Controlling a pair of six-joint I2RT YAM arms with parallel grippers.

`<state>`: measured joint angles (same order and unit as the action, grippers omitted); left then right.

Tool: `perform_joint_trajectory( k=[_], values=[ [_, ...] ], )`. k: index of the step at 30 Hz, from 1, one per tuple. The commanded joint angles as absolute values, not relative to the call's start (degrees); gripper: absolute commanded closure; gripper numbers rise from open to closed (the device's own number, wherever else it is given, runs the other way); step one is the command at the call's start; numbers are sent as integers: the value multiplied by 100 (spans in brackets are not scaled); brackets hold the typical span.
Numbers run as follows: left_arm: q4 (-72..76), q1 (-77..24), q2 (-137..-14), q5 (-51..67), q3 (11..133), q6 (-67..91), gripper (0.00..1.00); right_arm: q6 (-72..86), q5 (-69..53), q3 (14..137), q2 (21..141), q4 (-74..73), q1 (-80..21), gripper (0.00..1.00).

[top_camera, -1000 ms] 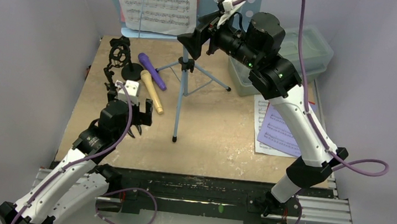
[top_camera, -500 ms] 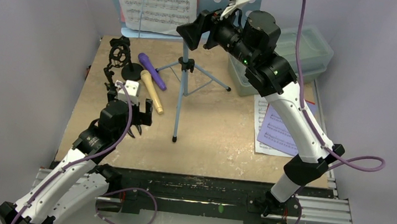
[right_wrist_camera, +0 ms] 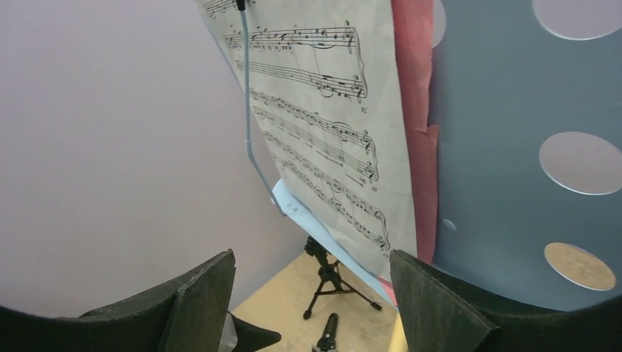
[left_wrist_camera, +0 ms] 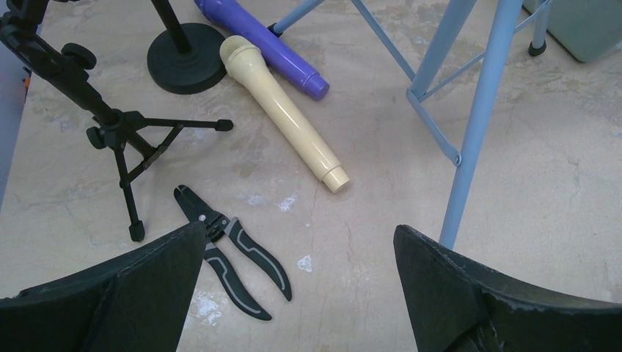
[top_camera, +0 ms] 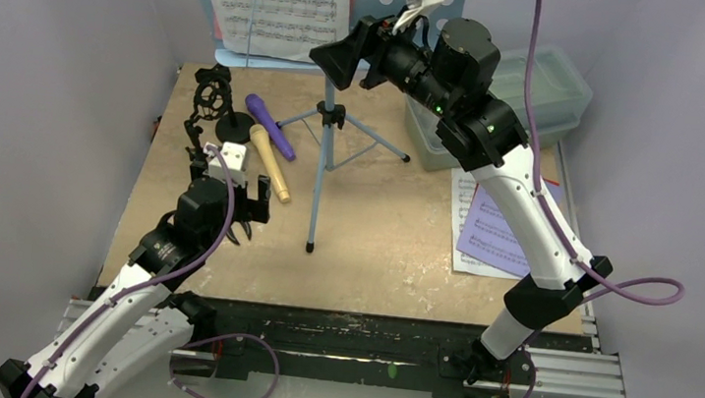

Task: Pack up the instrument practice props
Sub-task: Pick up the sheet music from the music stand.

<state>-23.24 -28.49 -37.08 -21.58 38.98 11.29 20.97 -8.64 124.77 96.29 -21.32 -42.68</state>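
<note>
A white sheet-music page and a pink page lean on the pale-blue perforated music rack. My right gripper is raised by the page's lower right corner. In the right wrist view the right gripper is open, the white page just beyond its tips and untouched. The purple microphone and the tan microphone lie beside the round-base holder and the tripod holder. My left gripper hovers open above the table, near the tan microphone. White and lavender pages lie at the right.
Black pliers lie on the table just under my left gripper. A translucent lidded box stands at the back right. The rack's tripod legs spread across the middle of the table. Pale walls close in on both sides.
My right gripper has turned almost in place, its jaws narrowing slightly. The left arm has not moved.
</note>
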Motion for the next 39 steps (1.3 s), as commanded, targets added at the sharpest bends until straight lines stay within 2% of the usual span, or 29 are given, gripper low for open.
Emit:
perform_joint_trajectory(
  k=[1, 5, 12, 24, 31, 39],
  values=[
    [-2171, -2795, -3691, -2123, 3929, 1034, 0, 2215, -1313, 12542, 9534, -1820, -4250, 20],
    [-2167, -2786, -3700, -2118, 3929, 1025, 0, 2149, -1332, 12559, 9527, -1797, -4251, 22],
    [-2162, -2777, -3717, -2094, 3929, 1020, 0, 1713, -300, 12673, 9589, -1855, -4253, 17],
    [-2162, -2751, -3753, -2068, 3940, 1015, 0, 1714, -381, 12770, 9797, -1820, -4254, 16],
    [-2159, -2735, -3787, -2014, 3939, 1007, 0, 1701, -976, 12823, 9787, -1778, -4253, 25],
    [-2157, -2711, -3812, -1986, 3942, 1005, 0, 1670, -1339, 12930, 9696, -1796, -4254, 28]
  ],
)
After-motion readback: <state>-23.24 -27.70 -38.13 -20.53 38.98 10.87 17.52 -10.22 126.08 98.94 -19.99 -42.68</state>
